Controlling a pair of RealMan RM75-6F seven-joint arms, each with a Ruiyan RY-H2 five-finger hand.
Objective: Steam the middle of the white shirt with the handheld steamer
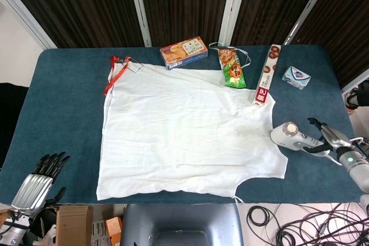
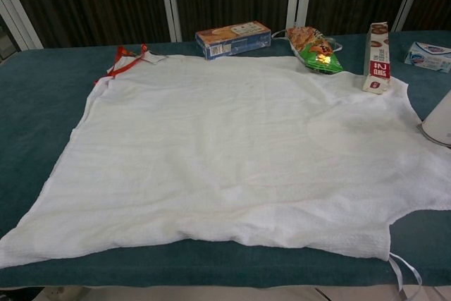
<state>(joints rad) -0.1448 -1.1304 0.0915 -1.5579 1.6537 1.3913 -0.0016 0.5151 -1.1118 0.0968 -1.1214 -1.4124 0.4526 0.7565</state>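
Note:
The white shirt [image 1: 184,131] lies spread flat on the blue table [image 1: 63,102]; the chest view shows it too [image 2: 232,146]. The white handheld steamer [image 1: 290,134] lies on its side just off the shirt's right edge, handle pointing right. In the chest view only its head [image 2: 439,121] shows, at the right border. My right hand [image 1: 331,141] is at the far end of the handle, fingers spread, not wrapped round it. My left hand [image 1: 41,181] hangs off the table's front left corner, fingers straight, holding nothing.
Along the far edge stand a biscuit box [image 1: 183,52], a snack bag [image 1: 232,68], a long red-and-white box [image 1: 267,75] on the shirt's corner, and a tissue pack [image 1: 296,77]. A red hanger [image 1: 114,68] lies at the shirt's far left corner. Cables trail below the right front edge.

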